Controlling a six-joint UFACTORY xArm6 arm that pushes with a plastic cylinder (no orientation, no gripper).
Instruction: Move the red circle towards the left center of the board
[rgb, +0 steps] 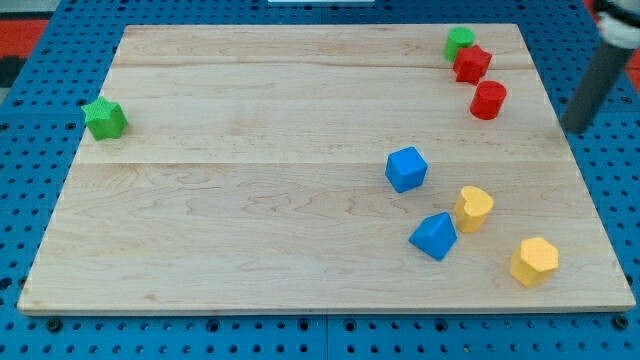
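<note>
The red circle sits near the view's top right of the wooden board. Just above it lies a red star, with a green circle touching the star at the top. My tip is the lower end of a dark rod at the view's right edge, off the board, to the right of the red circle and a little lower. It touches no block.
A green star sits at the board's left edge. A blue cube, a blue wedge-like block, a yellow block and a yellow hexagon lie in the lower right. Blue pegboard surrounds the board.
</note>
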